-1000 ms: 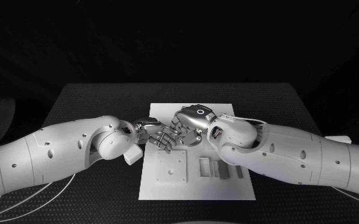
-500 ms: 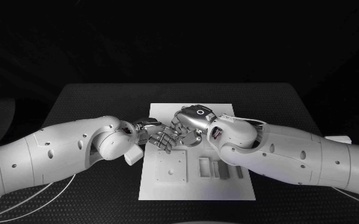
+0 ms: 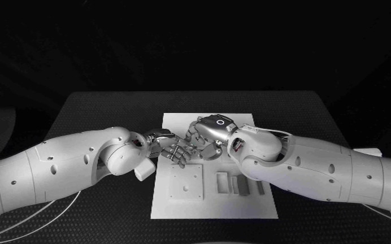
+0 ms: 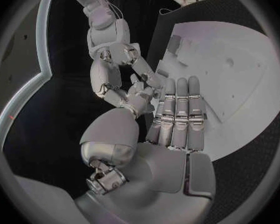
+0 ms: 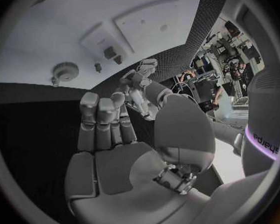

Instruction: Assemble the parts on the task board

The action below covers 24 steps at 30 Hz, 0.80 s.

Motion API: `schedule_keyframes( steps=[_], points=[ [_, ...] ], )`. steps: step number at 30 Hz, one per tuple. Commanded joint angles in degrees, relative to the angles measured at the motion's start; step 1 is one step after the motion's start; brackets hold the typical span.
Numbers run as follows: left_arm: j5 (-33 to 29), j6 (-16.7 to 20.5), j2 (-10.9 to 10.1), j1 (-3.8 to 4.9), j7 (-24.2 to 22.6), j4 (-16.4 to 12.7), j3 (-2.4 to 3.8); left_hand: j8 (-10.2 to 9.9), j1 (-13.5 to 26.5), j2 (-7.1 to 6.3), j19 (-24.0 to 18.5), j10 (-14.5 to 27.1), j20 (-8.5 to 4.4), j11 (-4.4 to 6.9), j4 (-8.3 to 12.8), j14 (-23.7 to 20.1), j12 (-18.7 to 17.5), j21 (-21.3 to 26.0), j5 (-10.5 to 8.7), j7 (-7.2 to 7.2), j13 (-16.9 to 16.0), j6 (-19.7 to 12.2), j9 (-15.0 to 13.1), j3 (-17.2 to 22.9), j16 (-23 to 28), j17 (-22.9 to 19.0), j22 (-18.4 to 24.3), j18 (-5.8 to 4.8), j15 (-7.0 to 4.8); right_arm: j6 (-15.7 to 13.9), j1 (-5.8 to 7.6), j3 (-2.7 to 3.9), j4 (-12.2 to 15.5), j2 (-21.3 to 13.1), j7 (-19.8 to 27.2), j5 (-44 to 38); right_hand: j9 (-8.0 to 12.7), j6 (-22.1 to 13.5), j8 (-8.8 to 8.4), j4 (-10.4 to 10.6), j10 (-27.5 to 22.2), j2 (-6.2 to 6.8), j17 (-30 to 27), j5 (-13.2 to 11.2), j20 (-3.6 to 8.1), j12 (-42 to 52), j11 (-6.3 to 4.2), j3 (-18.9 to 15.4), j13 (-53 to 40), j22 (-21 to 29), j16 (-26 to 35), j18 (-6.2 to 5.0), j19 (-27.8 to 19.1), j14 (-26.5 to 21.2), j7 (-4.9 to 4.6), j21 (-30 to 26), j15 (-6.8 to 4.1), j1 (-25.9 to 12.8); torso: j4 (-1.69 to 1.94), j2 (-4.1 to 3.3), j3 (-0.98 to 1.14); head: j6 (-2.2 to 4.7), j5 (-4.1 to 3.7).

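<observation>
Left hand and right hand are bunched together over the middle of the task board, fingertips pretty much touching each other. Honestly can't tell whether either one is pinching anything: the fingers are curled in toward each other and hide whatever might sit between them. In the left wrist view the left hand's fingers lie straight and close together, with the right hand just past them.

The board sits mid-table, reaching toward the near edge. On its near half there's a raised square plate on the left side, and beside it a row of small block parts standing in slots. The right forearm crosses the board's right edge around its middle, just beyond that row. The right wrist view shows a small round toothed part on the board too.

Compared with a second ago, next to nothing changed: both hands stay in the same huddle.
</observation>
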State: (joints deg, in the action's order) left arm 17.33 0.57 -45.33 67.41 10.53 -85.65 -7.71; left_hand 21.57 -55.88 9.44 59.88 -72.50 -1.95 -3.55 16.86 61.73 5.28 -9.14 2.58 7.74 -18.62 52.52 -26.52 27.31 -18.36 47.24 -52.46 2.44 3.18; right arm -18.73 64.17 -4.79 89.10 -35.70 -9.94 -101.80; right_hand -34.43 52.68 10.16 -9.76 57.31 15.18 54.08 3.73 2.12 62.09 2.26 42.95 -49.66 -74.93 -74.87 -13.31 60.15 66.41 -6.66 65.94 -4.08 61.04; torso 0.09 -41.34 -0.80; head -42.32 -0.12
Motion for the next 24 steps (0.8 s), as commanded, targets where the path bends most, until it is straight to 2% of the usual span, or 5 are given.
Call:
schedule_keyframes(
  steps=[1,11,20,24],
  points=[
    [2.14,-1.16,-0.01,0.03,0.07,-0.08,0.04,0.26,-0.4,0.25,-0.29,-0.33,-0.28,0.08,-0.07,0.52,0.31,-0.22,0.26,-0.65,-0.08,1.01,-0.05,0.3,-0.31,0.1,-0.08,0.61,-0.01,-1.25,-0.03,0.01,0.1,-0.3,0.62,0.46,0.25,-2.52,-0.21,0.41,-0.3,0.43,0.12,0.09,-0.05,0.04,0.17,-0.04,-0.1,-0.1,0.33,-1.69,-0.32,-0.18,-2.26,-0.26,0.31,0.02,0.01,-0.01,0.01,0.03,0.04],
    [3.45,-0.74,-0.29,0.03,0.39,0.12,0.03,0.38,-0.66,0.28,-0.24,-0.55,-0.4,0.16,-0.07,0.62,0.38,-0.33,0.27,-0.63,-0.23,1.2,-0.21,0.29,-0.45,0.44,-0.17,0.54,-0.11,-0.34,-0.02,-0.01,0.67,-1.47,1.11,1.02,0.45,-2.24,-0.04,0.66,-0.34,0.31,0.21,0.09,-0.19,0.3,0.18,-0.1,-0.2,-0.16,0.21,-1.69,-0.34,-0.19,-2.26,-0.24,0.35,0.37,-0.02,-0.02,0.05,-0.08,0.18],
    [3.5,-0.85,-0.29,0.03,0.29,0.1,0.03,0.44,-0.8,0.3,-0.17,-0.68,-0.47,0.19,-0.07,0.7,0.42,-0.4,0.27,-0.62,-0.32,1.29,-0.3,0.28,-0.53,0.65,-0.23,0.51,-0.17,1.24,-0.03,-0.06,0.79,-1.71,2.13,2.07,0.71,-1.23,0.58,0.39,-0.11,-0.72,0.31,0.09,-0.28,0.71,-0.1,-0.29,-0.23,-0.38,-0.03,-1.69,-0.31,0.06,-1.96,-0.05,0.1,1.36,-0.03,-0.02,0.02,-0.22,0.15],
    [3.51,-0.91,-0.21,0.03,0.21,0.06,0.03,0.46,-0.84,0.34,-0.16,-0.73,-0.49,0.21,-0.08,0.72,0.44,-0.43,0.27,-0.61,-0.36,1.33,-0.33,0.28,-0.55,0.72,-0.25,0.49,-0.19,1.48,-0.05,-0.3,0.3,-1.33,2.5,2.42,0.85,-1.07,0.69,0.05,-0.05,-1.24,0.32,0.09,-0.29,0.78,-0.16,-0.38,-0.19,-0.47,-0.07,-1.69,-0.34,0.12,-1.9,0.02,0.05,1.71,-0.01,-0.02,0.02,-0.21,0.05]
  ],
)
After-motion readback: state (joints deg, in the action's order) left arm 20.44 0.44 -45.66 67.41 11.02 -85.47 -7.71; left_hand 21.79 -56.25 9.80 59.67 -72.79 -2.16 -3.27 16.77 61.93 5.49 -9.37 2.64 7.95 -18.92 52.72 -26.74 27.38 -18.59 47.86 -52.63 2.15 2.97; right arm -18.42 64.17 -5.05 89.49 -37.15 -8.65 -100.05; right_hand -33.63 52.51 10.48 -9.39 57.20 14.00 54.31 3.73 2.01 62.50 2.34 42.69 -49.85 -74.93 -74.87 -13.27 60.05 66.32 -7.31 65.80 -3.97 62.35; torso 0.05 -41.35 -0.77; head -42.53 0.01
